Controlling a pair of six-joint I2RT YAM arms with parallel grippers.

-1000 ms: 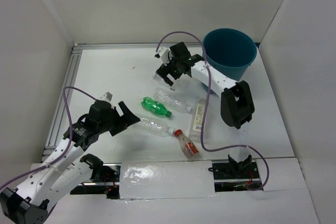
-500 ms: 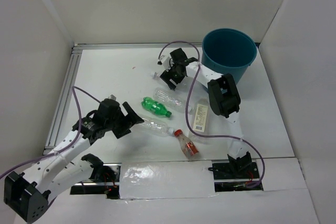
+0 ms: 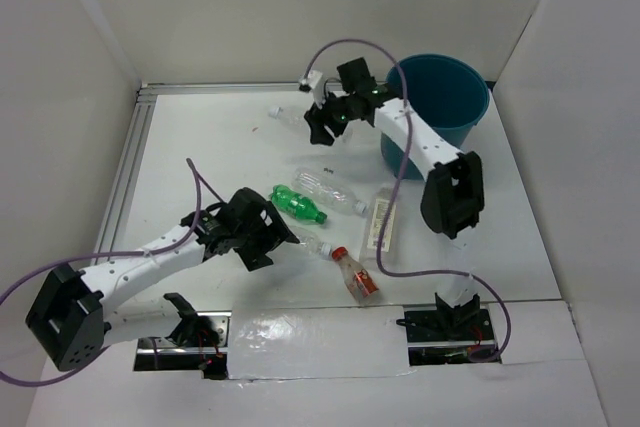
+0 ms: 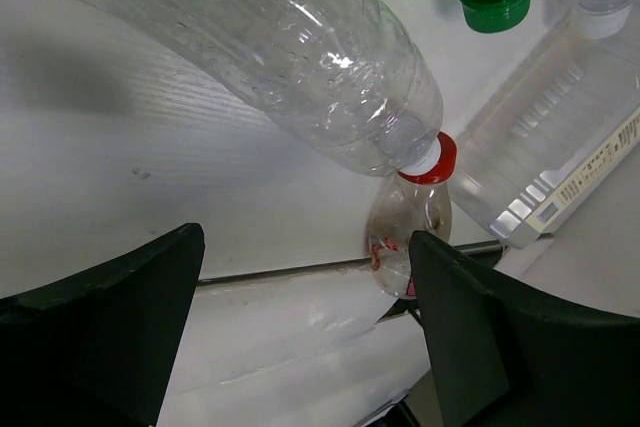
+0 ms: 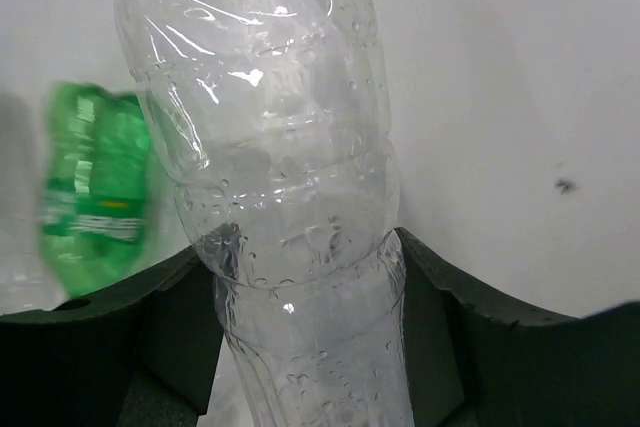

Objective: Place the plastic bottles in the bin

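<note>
The teal bin [image 3: 440,97] stands at the back right. My right gripper [image 3: 325,125] [image 5: 297,257] is shut on a clear ribbed bottle [image 5: 270,147], which sticks out to the left of it [image 3: 287,115], left of the bin. My left gripper [image 3: 268,243] [image 4: 300,337] is open and hangs over another clear ribbed bottle [image 4: 280,47] [image 3: 305,241], with nothing between its fingers. On the table lie a green bottle [image 3: 298,203], a third clear bottle [image 3: 326,187], a flat clear bottle [image 3: 380,219] with a white label, and a small red-capped bottle [image 3: 356,273] [image 4: 402,232].
White walls close in the table on the left, back and right. An aluminium rail [image 3: 125,172] runs along the left edge. Purple cables [image 3: 385,197] loop from both arms. The arm bases and a taped strip [image 3: 300,339] sit at the near edge.
My right gripper has closed on the clear bottle and lifted it. My left arm has swung right, bringing its open gripper over the front clear bottle.
</note>
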